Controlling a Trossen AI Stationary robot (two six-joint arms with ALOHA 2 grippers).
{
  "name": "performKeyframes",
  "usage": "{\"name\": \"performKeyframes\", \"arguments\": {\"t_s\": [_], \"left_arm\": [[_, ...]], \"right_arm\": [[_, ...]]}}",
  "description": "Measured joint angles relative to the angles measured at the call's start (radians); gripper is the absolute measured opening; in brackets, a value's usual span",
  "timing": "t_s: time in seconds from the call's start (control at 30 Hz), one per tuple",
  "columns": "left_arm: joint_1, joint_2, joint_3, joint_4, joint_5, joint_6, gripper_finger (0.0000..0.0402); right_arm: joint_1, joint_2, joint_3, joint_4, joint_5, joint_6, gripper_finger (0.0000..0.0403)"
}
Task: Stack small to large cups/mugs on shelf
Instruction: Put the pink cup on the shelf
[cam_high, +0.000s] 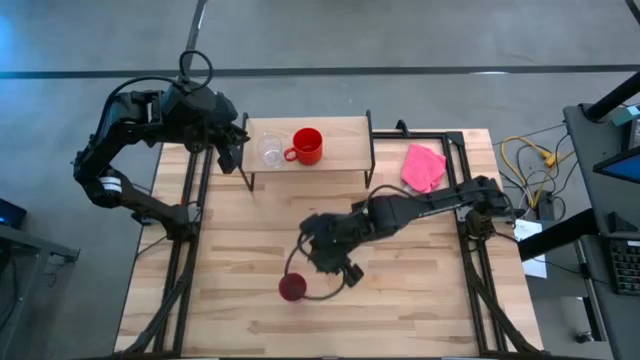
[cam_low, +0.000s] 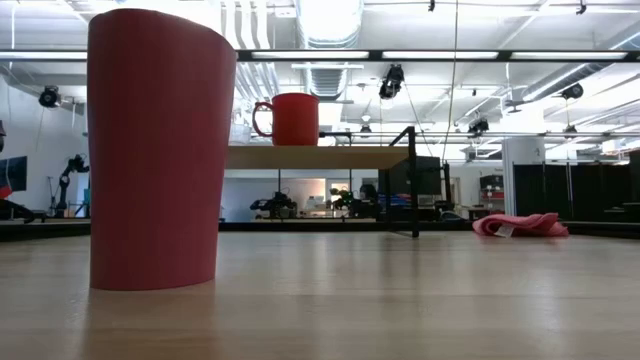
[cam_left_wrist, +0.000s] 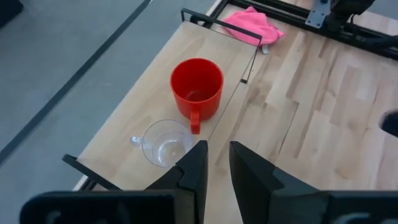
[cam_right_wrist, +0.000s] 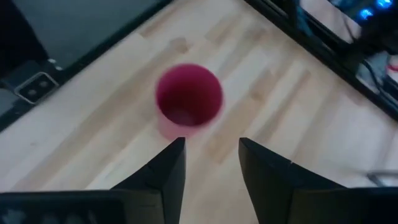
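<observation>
The magenta tumbler (cam_high: 292, 288) (cam_right_wrist: 188, 98) stands upright on its base on the tabletop, near the near edge; it looms at the left of the low view (cam_low: 155, 150). My right gripper (cam_high: 340, 268) (cam_right_wrist: 211, 152) hovers open just beside and above it, touching nothing. The red-orange mug (cam_high: 307, 145) (cam_left_wrist: 197, 87) (cam_low: 293, 118) and the clear glass cup (cam_high: 270, 150) (cam_left_wrist: 163, 142) stand side by side on the shelf (cam_high: 345, 150) (cam_left_wrist: 155, 81). My left gripper (cam_high: 232, 152) (cam_left_wrist: 219, 155) is at the shelf's left end, by the glass cup, fingers slightly apart and holding nothing.
A pink cloth (cam_high: 423, 167) (cam_left_wrist: 252, 25) (cam_low: 520, 224) lies on the table right of the shelf. Black frame rails (cam_high: 190, 230) run along both table sides. Bare tabletop (cam_high: 420, 290) lies between the shelf and the near edge.
</observation>
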Motion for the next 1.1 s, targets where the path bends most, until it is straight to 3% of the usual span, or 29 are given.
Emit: {"name": "performKeyframes", "arguments": {"t_s": [0.2,0.63,1.1], "left_arm": [[0.0,0.021,-0.001,0.0,-0.003,0.014,0.0052],[0.001,-0.01,-0.001,-0.017,-0.025,0.017,0.0052],[0.001,-0.049,-0.001,-0.016,-0.044,0.011,0.0052]], "right_arm": [[0.023,0.094,0.075,0.007,-0.054,-0.041,0.0137],[0.047,0.276,0.242,-0.044,-0.049,-0.055,0.0132],[0.069,0.325,0.25,-0.054,-0.052,-0.042,0.0133]]}}
